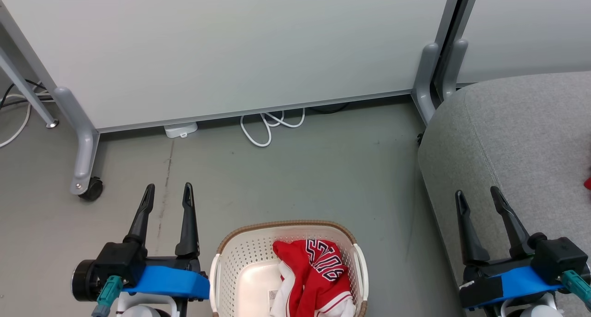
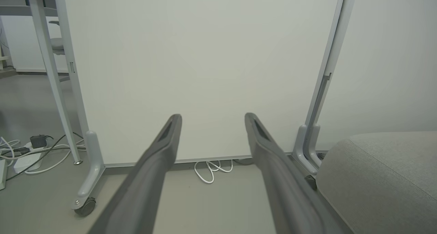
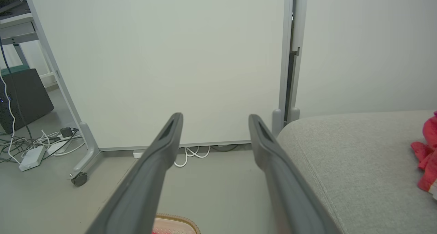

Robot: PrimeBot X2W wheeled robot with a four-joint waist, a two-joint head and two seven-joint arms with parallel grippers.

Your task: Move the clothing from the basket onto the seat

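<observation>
1. Two dark-fingered robot hands hang over a grey floor [image 1: 300,169], both spread wide and holding nothing. The left hand [image 1: 168,187] sits at the lower left of the head view and the right hand [image 1: 477,192] at the lower right.
2. Between them, at the bottom edge of that view, the cream perforated laundry basket [image 1: 240,252] stands on the floor. Its brown woven-look rim is just beside the blue block behind the left hand.
3. Inside the basket, a crumpled red jersey [image 1: 314,271] with white trim and black-and-white outlined numerals fills the right half. The basket's pale bottom is bare on the left.
4. To the robot's right, the big light-grey upholstered seat [image 1: 521,137] shows a rounded edge and a seam. In the head view the fingers of the right hand overlap its near-left edge.
5. On the seat's far right side lies a second red garment [image 3: 425,159], bunched up at the right edge of the right wrist view and well apart from the right hand.
6. Behind everything stands a white partition panel [image 1: 231,44] on grey legs, with one black caster [image 1: 92,189] on the floor at the left. A looped white cable [image 1: 268,125] lies at the panel's foot.
</observation>
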